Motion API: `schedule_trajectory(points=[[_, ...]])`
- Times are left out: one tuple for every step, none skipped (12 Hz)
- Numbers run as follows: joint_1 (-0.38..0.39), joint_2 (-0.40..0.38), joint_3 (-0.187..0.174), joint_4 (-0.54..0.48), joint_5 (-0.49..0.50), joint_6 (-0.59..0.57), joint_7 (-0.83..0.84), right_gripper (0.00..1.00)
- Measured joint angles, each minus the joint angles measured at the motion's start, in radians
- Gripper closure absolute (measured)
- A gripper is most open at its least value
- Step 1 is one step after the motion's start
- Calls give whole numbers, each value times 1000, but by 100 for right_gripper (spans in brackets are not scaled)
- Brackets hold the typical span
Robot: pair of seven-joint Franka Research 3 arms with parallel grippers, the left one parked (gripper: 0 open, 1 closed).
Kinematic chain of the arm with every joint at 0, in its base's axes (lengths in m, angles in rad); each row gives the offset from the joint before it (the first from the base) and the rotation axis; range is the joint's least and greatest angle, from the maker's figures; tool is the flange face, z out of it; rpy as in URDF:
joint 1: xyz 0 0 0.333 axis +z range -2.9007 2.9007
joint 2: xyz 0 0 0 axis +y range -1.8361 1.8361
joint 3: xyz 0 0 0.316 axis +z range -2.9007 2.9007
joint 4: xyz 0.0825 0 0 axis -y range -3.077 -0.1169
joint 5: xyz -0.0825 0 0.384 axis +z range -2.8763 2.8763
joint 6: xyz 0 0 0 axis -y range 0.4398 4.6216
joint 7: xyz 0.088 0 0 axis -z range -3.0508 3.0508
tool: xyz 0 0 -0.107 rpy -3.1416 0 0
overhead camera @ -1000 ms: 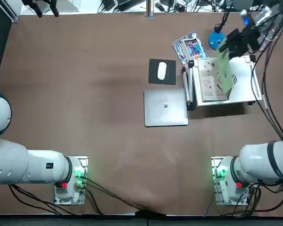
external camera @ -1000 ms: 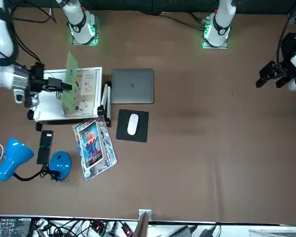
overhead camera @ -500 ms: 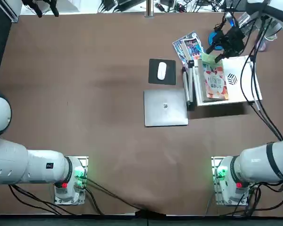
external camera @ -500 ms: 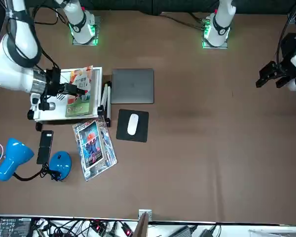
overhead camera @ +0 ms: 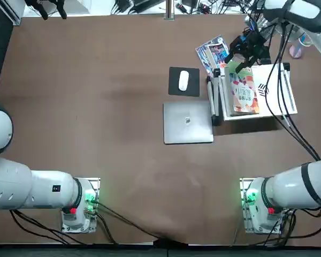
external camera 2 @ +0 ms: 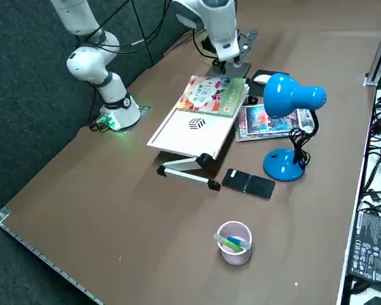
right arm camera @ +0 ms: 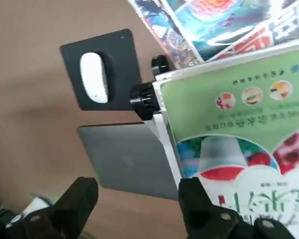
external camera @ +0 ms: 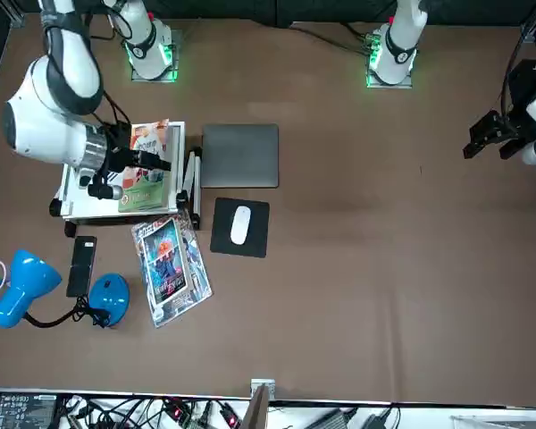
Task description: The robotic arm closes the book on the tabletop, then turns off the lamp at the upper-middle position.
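You are hovering the right gripper (right arm camera: 134, 204), fingers spread and empty, over the book (overhead camera: 243, 92) | book lying closed beside the laptop (overhead camera: 188, 122) | lamp (external camera 2: 286, 121) beyond the book — approaching its base switch from above is advisable.

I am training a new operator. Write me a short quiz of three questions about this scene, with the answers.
1. True or false: the book lies closed on the white stand.
2. Which thing lies on the table nearest to the base of the blue lamp? A) phone B) mouse C) laptop
3. What does the right gripper hold above the book?

Key: 1 true; 2 A; 3 nothing, its fingers are open.
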Motion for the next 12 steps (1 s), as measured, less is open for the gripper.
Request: schedule_trajectory(points=[[15,-7,0,5,-39,1,41,0],[27,-16,0,10,-79,1,77,0],[41,-29,0,13,-133,1,116,0],[55,-44,0,14,-193,0,155,0],[69,-58,0,14,-255,-2,192,0],[81,-69,0,14,-310,-3,222,0],[88,-75,0,12,-350,-4,240,0],[91,-77,0,10,-380,-4,251,0],[91,-75,0,6,-398,-3,254,9],[91,-65,-2,-4,-418,3,254,30],[91,-57,-2,-10,-421,12,254,48],[93,-46,-2,-17,-422,28,254,62]])
